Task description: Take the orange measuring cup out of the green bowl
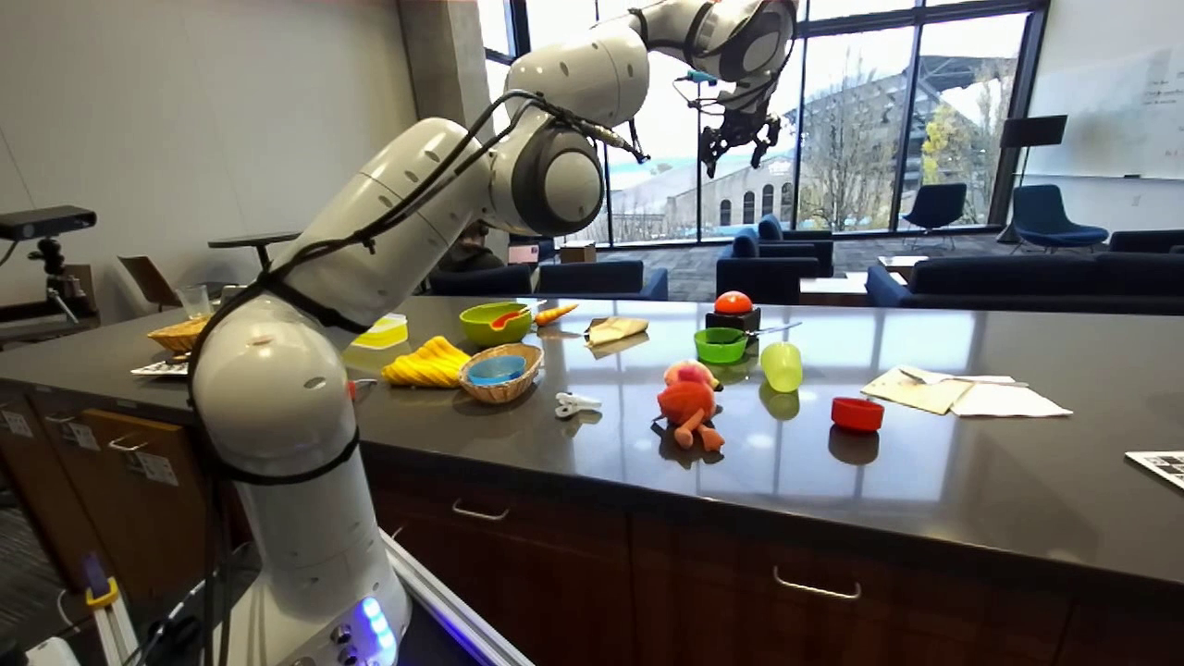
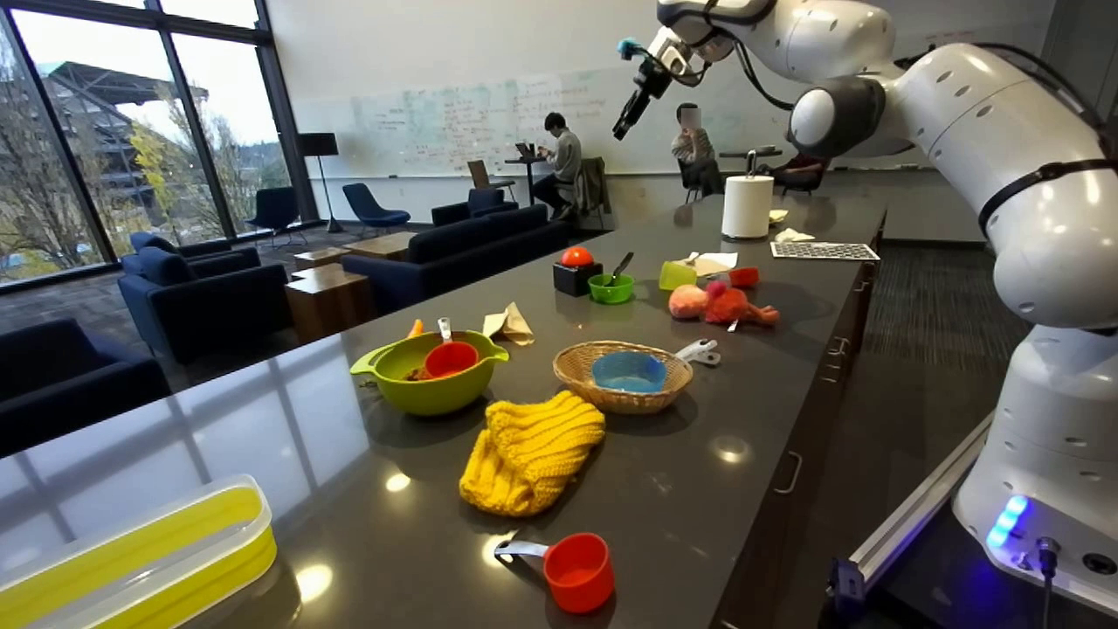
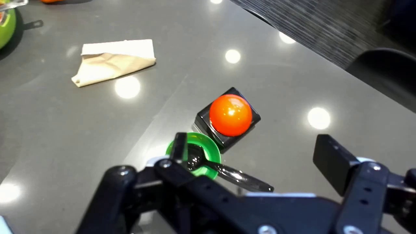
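High above the worktop (image 2: 393,542), the pincer (image 3: 255,151) is hanging with its jaws standing wide! In the wrist view, one jaw is partly hiding a small bright green dish (image 3: 208,143), where a black spoon (image 3: 240,177) is resting, its handle jutting out past the rim. Just beside that dish, a black box (image 3: 223,141) is carrying an orange dome (image 3: 230,114).

Over to the green bowl (image 2: 432,397): in an exterior view, the orange measuring cup (image 2: 452,360) is sitting inside it, its handle poking up over the rim. Something brownish (image 2: 415,374) is showing next to the cup, though from here it is looking too small to name with confidence. Both exterior views are placing the pincer well apart from that bowl.

Near the bowl, a yellow knitted cloth (image 2: 533,454) is lying bunched up, and a wicker basket (image 2: 624,404) is cradling a blue bowl (image 2: 629,371). A red measuring cup (image 2: 580,572) is resting on the worktop, closer to the camera than the cloth. In both exterior views, a red plush bird (image 1: 687,402) is slouching near a light green cup (image 1: 782,365).
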`<state>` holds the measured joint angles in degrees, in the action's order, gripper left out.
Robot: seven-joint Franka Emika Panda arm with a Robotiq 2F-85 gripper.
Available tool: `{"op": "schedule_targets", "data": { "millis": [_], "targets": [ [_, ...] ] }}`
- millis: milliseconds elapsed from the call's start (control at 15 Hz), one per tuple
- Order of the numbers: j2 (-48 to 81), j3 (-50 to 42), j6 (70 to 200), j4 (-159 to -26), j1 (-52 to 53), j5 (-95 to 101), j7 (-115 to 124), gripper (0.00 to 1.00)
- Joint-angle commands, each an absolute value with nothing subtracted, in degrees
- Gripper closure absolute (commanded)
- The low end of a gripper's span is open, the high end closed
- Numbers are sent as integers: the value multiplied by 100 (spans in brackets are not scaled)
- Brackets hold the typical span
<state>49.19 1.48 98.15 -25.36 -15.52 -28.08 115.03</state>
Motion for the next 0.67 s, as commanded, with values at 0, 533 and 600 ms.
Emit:
{"op": "schedule_targets", "data": {
  "millis": [0, 533, 600],
  "targets": [
    [5237, 110, 10001, -2225, -1580, -2337, 12551, 0],
    [5527, 137, 9183, -2242, -1501, -1860, 14854, 0],
    [5554, 161, 9043, -2241, -1516, -1891, 15116, 0]
  ]
}}
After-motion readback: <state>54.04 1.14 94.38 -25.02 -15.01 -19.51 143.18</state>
